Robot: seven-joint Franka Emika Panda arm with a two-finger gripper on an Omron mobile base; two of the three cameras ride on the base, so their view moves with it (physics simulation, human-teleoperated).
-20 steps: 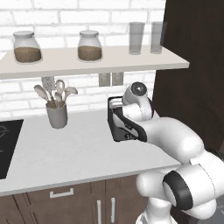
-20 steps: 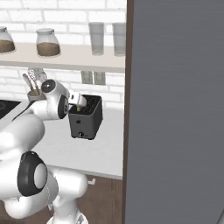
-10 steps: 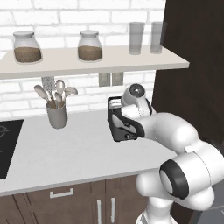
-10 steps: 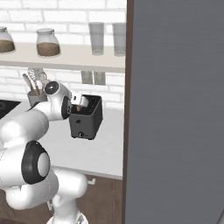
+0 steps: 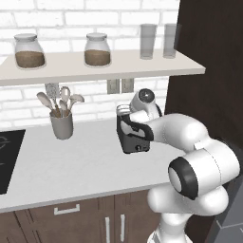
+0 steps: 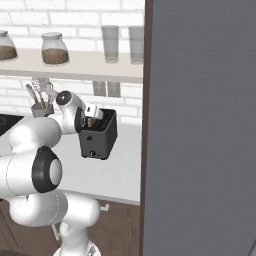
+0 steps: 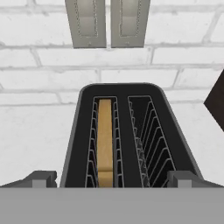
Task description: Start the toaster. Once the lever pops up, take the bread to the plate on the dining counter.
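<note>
Hovering over the toaster (image 7: 124,131), gripper (image 7: 111,178) spread apart; bread (image 7: 105,142) sits in left slot

Bright, even, sharp rendered light

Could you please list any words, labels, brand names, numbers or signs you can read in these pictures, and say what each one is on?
There is no readable text in any view.
The toaster is plain dark grey, with no brand or markings on it.
The two jars on the shelf carry no labels.
The wall outlets bear no lettering.
The cooktop has a faint curved mark, but no letters or numbers.
</note>
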